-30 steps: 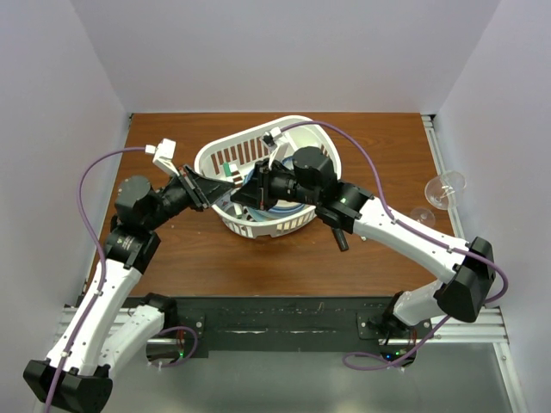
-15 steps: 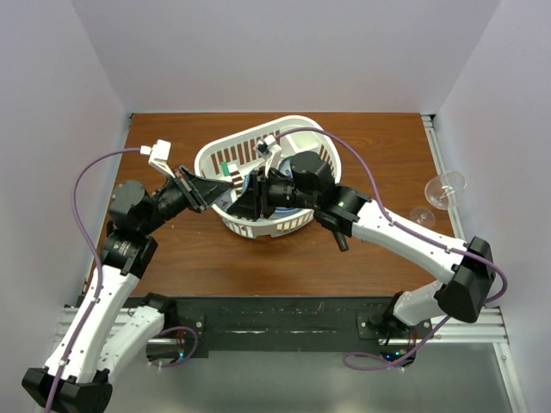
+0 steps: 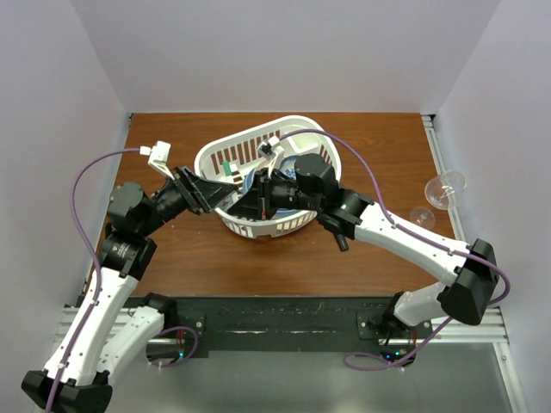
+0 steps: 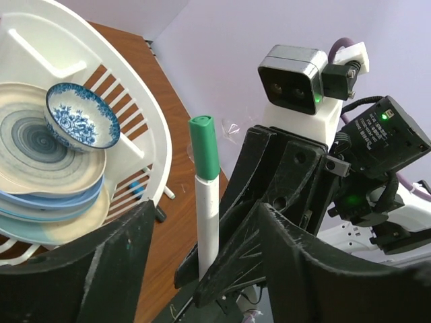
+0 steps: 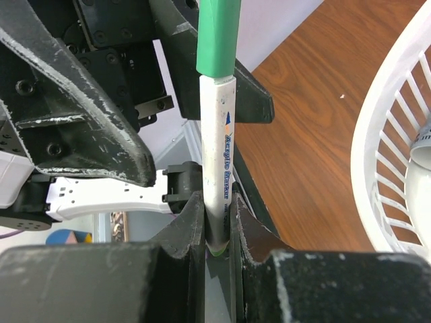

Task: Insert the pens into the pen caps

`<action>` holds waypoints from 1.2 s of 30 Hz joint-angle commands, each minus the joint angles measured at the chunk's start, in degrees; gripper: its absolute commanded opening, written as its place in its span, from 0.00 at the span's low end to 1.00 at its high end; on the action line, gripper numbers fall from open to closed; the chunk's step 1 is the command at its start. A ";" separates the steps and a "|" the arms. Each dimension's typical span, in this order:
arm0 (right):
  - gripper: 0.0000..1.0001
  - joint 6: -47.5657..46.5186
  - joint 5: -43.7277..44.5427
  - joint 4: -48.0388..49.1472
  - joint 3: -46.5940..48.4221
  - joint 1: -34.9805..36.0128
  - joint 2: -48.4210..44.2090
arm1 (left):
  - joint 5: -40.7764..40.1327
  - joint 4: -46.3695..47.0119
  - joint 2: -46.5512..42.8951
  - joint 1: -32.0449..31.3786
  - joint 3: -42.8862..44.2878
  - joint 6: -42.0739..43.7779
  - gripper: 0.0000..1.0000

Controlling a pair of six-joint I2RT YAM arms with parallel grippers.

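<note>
A white pen (image 5: pixel 219 134) with a green pen cap (image 5: pixel 218 37) on its far end stands up between the fingers of my right gripper (image 5: pixel 217 222), which is shut on its lower end. In the left wrist view the same pen (image 4: pixel 206 208) and cap (image 4: pixel 203 148) sit between the jaws of my left gripper (image 4: pixel 205 222), which are wide apart and touch neither. Both grippers meet above the near left rim of the white basket (image 3: pixel 258 229), the left gripper (image 3: pixel 229 191) facing the right gripper (image 3: pixel 247 202).
The basket holds stacked plates (image 4: pixel 40 168) and a blue-patterned bowl (image 4: pixel 81 118). A short black marker (image 3: pixel 341 241) lies on the wooden table (image 3: pixel 172 249) by the right arm. A small white pen (image 4: pixel 168 194) lies near the basket. Two clear glasses (image 3: pixel 446 188) stand at the right edge.
My left gripper has opened and let go of the green-capped end of the pen. The right gripper stays shut on the pen and has shifted slightly toward the near side.
</note>
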 commanded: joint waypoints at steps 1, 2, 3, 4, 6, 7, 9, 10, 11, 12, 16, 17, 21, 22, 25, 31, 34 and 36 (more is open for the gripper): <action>0.00 -0.67 -0.09 2.01 0.26 0.12 -3.32 | 0.66 2.48 -0.63 -0.16 2.08 1.27 0.70; 0.00 -0.76 -0.27 1.57 0.34 0.12 -3.75 | 0.23 1.95 -0.45 -0.16 2.52 1.45 0.70; 0.00 -0.93 -0.53 1.13 0.34 0.12 -3.85 | -0.47 1.42 0.25 -0.16 3.05 1.71 0.71; 0.00 -1.02 -0.97 0.87 0.34 0.03 -4.19 | -0.48 0.98 0.69 -0.16 4.18 2.06 0.71; 0.00 -1.02 -1.41 0.51 -0.01 0.12 -4.90 | -0.30 1.24 2.18 -0.16 4.98 2.16 0.71; 0.00 -1.11 -1.58 0.51 -0.18 0.12 -5.16 | -0.04 1.94 2.88 -0.16 5.94 2.07 0.71; 0.00 -1.37 -1.59 0.51 -0.36 0.12 -5.87 | 0.83 3.00 4.29 -0.16 6.74 1.54 0.71; 0.00 -1.46 -1.32 0.51 -0.19 0.12 -5.96 | 0.93 4.91 4.56 -0.16 7.18 1.28 0.71; 0.00 -1.38 -1.32 -0.79 -0.27 0.03 -6.13 | 1.10 5.54 4.65 -0.16 7.27 0.76 0.71; 0.00 -1.37 -1.32 -0.98 -0.45 0.11 -6.39 | 1.45 6.16 4.82 -0.16 7.36 0.49 0.71; 0.00 -1.55 -1.06 -1.77 -0.71 0.12 -6.48 | 3.38 8.62 5.35 -0.16 7.53 0.14 0.73; 0.00 -1.55 -0.88 -1.77 -0.88 0.12 -6.48 | 3.82 8.89 5.35 -0.16 7.45 -0.04 0.73; 0.00 -1.29 -0.97 -1.42 -0.89 0.12 -6.22 | 4.71 9.77 4.91 -0.16 6.48 -0.22 0.73; 0.00 -1.11 -1.06 -1.42 -0.89 0.12 -6.05 | 4.62 10.03 4.82 -0.16 6.31 -0.22 0.73; 0.00 -1.11 -1.32 -1.42 -0.80 0.12 -5.96 | 4.44 9.68 5.00 -0.16 6.91 0.13 0.73; 0.00 -1.03 -2.02 -1.16 -0.89 0.20 -5.96 | 2.42 8.89 6.40 -0.16 7.97 -0.39 0.68; 0.00 -0.94 -2.20 -1.07 -0.80 0.20 -5.69 | 2.51 8.98 7.02 -0.16 8.59 -0.57 0.67; 0.00 -0.94 -2.20 -1.15 -0.71 0.20 -5.61 | 2.42 8.98 7.11 -0.16 9.11 -0.66 0.67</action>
